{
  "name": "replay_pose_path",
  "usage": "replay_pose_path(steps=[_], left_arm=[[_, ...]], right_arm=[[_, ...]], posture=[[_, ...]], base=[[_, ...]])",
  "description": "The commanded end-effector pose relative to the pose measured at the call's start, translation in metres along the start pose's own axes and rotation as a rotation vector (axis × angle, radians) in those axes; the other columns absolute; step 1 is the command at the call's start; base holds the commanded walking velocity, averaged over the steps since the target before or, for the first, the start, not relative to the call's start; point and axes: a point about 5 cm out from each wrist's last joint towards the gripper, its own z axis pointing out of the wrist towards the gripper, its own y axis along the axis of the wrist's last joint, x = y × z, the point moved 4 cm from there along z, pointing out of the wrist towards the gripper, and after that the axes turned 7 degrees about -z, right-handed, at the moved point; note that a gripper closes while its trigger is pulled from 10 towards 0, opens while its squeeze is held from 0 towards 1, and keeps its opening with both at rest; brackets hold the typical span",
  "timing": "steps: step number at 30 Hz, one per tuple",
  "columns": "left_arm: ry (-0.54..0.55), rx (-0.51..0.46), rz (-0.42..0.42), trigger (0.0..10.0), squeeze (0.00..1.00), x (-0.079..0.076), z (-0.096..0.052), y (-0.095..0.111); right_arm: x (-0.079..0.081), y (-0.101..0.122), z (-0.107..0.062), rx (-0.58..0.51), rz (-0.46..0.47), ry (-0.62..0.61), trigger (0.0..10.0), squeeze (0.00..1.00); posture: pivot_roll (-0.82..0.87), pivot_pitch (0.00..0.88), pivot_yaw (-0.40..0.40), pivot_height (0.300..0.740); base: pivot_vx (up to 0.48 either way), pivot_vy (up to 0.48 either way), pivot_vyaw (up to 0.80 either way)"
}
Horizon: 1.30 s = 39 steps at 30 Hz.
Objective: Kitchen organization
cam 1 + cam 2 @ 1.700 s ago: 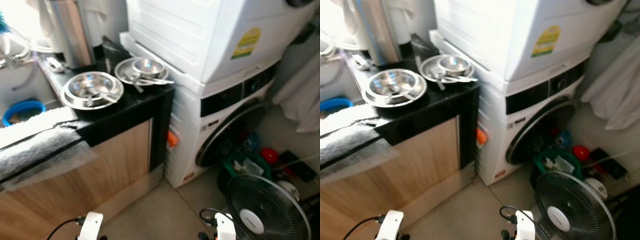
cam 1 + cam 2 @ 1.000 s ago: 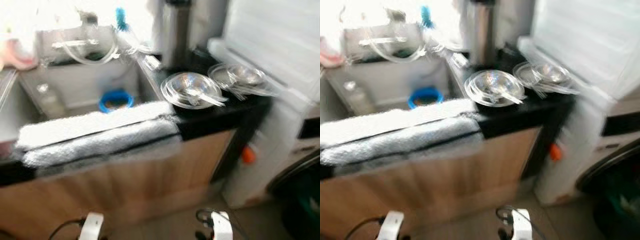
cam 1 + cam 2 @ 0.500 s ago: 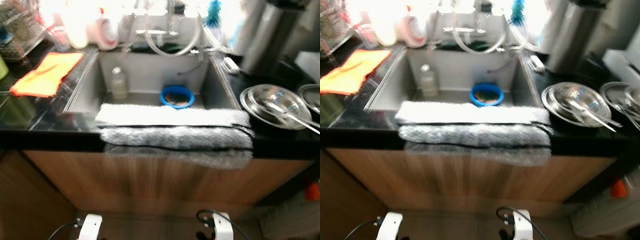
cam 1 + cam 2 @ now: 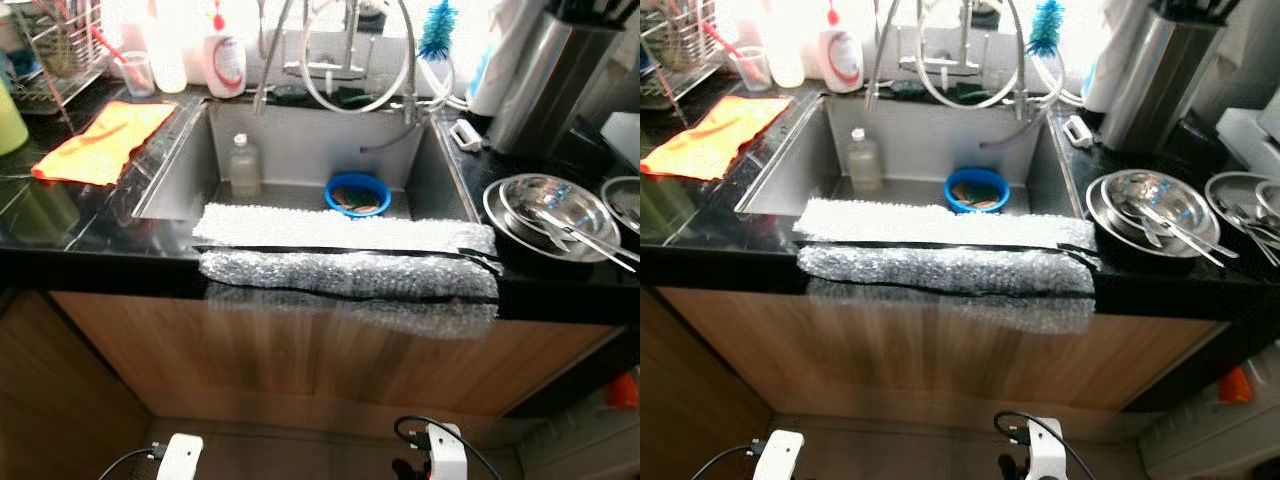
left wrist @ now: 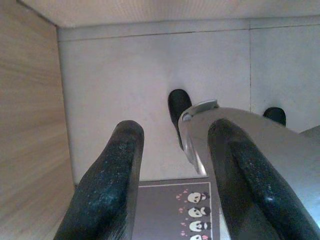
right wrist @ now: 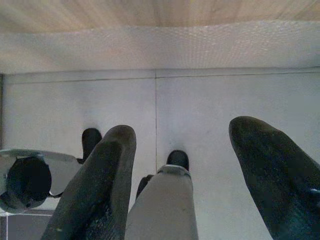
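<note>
The robot faces a steel sink (image 4: 190, 160) set in a black counter (image 4: 60, 215), with both arms hanging low by the cabinet front. The left gripper (image 5: 170, 165) points at the pale floor tiles, its two black fingers spread apart with nothing between them. The right gripper (image 6: 182, 150) hangs the same way, fingers wide and empty.

A strip of bubble wrap (image 4: 345, 262) is draped over the sink's front edge. Inside the sink sit a blue bowl (image 4: 357, 193) and, near the left wall, a small clear bottle (image 4: 243, 166). On the counter to the right lies a stack of steel plates (image 4: 553, 215) with spoons (image 4: 1180, 232) across it, and another steel dish (image 4: 1238, 205) just beside it at the frame edge. Behind them stands a tall steel canister (image 4: 1158, 75). To the left, an orange cloth (image 4: 102, 142) lies flat on the counter, and a soap bottle (image 4: 227, 62) stands at the back by the tap (image 4: 345, 60)
</note>
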Motion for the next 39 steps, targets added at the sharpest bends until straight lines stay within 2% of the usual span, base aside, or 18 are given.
replay_pose_path(steps=[1,7,10,17,25,29,34,37,38,39], left_arm=[[-0.008,0.004,-0.004,10.0,0.0,-0.003,0.0,-0.002],[-0.002,-0.007,0.006,10.0,0.0,-0.002,0.0,0.0],[0.008,-0.042,-0.011,10.0,0.0,-0.001,0.0,0.003],[0.042,-0.036,-0.036,10.0,0.0,0.003,0.0,0.002],[0.038,-0.037,-0.028,10.0,0.0,0.005,-0.001,0.002],[0.039,-0.048,-0.015,10.0,0.0,0.006,-0.002,0.002],[0.058,-0.065,-0.026,10.0,0.0,0.008,-0.003,0.0],[0.088,-0.086,-0.034,10.0,0.0,0.009,-0.004,0.0],[0.085,-0.175,-0.008,10.0,0.0,0.025,-0.013,-0.001],[0.082,-0.198,0.001,10.0,0.0,0.029,-0.016,-0.002]], right_arm=[[-0.005,0.0,-0.001,-0.003,0.007,-0.01,10.0,0.0],[-0.007,0.009,-0.001,-0.045,0.026,-0.021,10.0,0.0],[-0.007,0.01,-0.001,-0.059,-0.041,-0.01,10.0,0.0],[-0.017,-0.013,-0.007,-0.021,0.014,-0.052,10.0,0.0],[-0.014,-0.013,-0.008,-0.039,0.022,-0.044,10.0,0.0],[-0.012,-0.009,-0.007,-0.072,0.003,-0.036,10.0,0.0],[-0.013,-0.021,-0.013,-0.077,-0.079,-0.038,10.0,0.0],[-0.021,-0.019,-0.017,-0.133,-0.057,-0.057,10.0,0.0],[-0.028,-0.014,-0.021,-0.187,-0.058,-0.08,10.0,0.0],[-0.03,-0.013,-0.022,-0.199,-0.059,-0.085,10.0,0.0]], posture=[[-0.02,0.0,-0.069,0.74],[-0.05,0.0,-0.061,0.74],[-0.05,0.0,-0.058,0.74],[-0.06,0.0,-0.043,0.74],[-0.06,0.0,-0.035,0.74],[-0.06,0.0,-0.016,0.74],[-0.05,0.0,-0.018,0.74],[-0.04,0.0,-0.018,0.74],[-0.04,0.0,-0.02,0.74],[-0.04,0.0,-0.02,0.74]], base=[[0.0,0.0,0.0],[0.0,0.0,0.0],[0.0,0.0,0.0],[0.0,0.0,0.0],[0.0,0.0,0.0],[0.0,0.0,0.0],[0.0,0.0,0.0],[0.0,0.0,0.0],[0.0,0.0,0.0],[0.0,0.0,0.0]])
